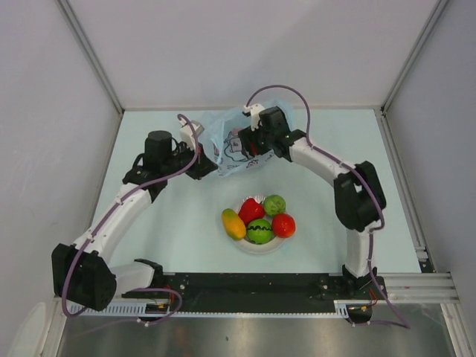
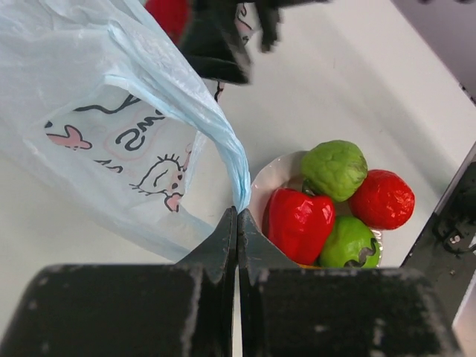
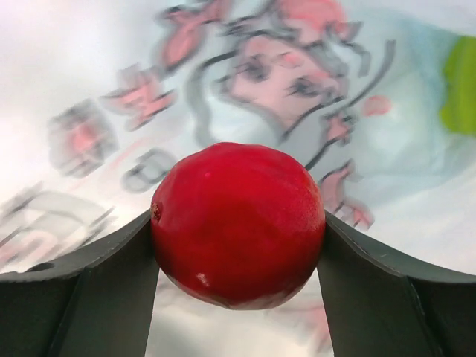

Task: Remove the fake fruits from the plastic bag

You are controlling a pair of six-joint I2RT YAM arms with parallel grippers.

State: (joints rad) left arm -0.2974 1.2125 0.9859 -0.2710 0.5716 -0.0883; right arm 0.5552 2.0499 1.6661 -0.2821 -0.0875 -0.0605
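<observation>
Bag (image 1: 223, 130) lies far-centre on the desk (image 1: 186, 223), left jaws pressed together on its handle (image 2: 219, 130), likely to hold it steady while right jaws pinch a red fruit (image 3: 238, 223) at its mouth.

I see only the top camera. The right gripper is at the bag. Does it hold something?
Observer: Yes. In the right wrist view the right gripper is closed on a round red fruit.
Operator: And the left gripper, does it hold the bag?
Observer: In the left wrist view the left gripper is shut on a thin edge of the plastic bag.
Operator: Is more fruit near it?
Observer: The right wrist view shows a green patch at its right edge, too blurred to say if it is in the bag.
</observation>
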